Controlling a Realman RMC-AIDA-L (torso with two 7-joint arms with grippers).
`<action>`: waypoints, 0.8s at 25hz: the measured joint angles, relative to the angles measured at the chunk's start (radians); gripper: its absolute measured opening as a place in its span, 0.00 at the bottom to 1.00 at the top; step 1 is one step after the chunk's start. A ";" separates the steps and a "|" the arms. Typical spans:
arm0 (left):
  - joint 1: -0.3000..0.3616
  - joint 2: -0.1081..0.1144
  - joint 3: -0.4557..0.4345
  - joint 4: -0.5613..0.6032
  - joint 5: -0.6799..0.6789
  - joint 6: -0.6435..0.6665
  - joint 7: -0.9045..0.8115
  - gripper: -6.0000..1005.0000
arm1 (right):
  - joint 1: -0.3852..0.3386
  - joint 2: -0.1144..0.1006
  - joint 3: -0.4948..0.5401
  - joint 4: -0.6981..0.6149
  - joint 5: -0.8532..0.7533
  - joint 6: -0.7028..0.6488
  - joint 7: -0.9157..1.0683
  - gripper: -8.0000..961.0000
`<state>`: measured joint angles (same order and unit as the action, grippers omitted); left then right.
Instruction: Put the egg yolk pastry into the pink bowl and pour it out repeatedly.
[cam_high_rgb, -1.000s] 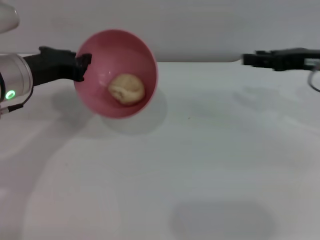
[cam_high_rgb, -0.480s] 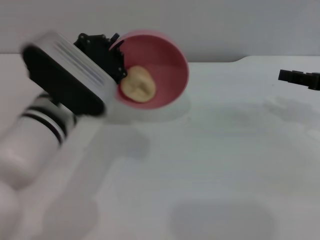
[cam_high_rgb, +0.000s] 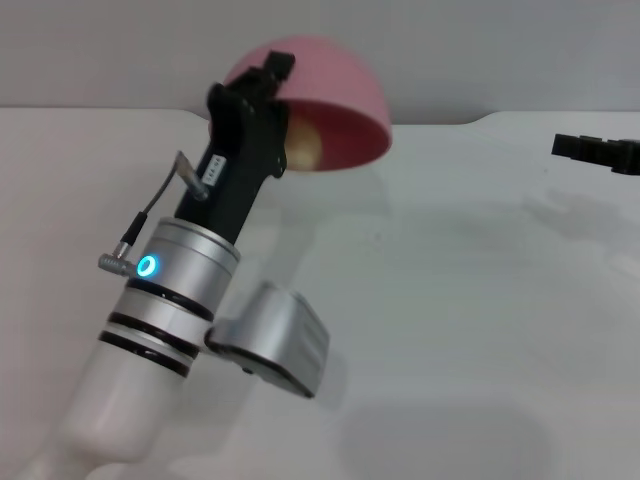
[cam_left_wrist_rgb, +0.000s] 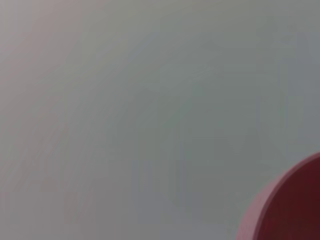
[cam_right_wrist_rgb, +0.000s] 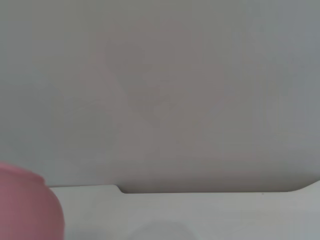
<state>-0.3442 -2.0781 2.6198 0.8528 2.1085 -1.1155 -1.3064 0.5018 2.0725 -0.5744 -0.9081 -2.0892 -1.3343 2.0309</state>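
In the head view the left arm rises from the lower left of the frame toward the upper middle, silver wrist ring lit blue. Its black left claw (cam_high_rgb: 268, 110) is clamped on the rim of the round, deep, smooth pink plastic bowl (cam_high_rgb: 335, 95), which is held above the white desk (cam_high_rgb: 450, 300), tipped far over so its opening faces down and toward the camera. The small pale tan egg yolk pastry (cam_high_rgb: 305, 145) shows just under the bowl's rim, right beside the claw. At the far right edge, upper part of the frame, the right claw (cam_high_rgb: 598, 152) hangs over the desk, well apart from the bowl; whether it is wide or narrow cannot be told.
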 joint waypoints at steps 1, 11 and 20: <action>-0.004 0.000 0.006 -0.010 0.000 0.003 0.020 0.01 | 0.000 0.000 0.000 0.000 0.001 0.000 0.000 0.52; -0.028 -0.001 0.013 -0.041 -0.060 0.014 0.099 0.01 | 0.006 0.000 -0.013 0.025 0.005 0.006 0.000 0.53; 0.029 0.015 -0.409 0.320 -0.607 0.380 0.069 0.01 | 0.031 0.000 -0.163 0.031 0.005 0.000 -0.027 0.53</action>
<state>-0.3152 -2.0630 2.2108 1.1729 1.5013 -0.7355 -1.2375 0.5324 2.0724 -0.7378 -0.8768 -2.0845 -1.3339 2.0038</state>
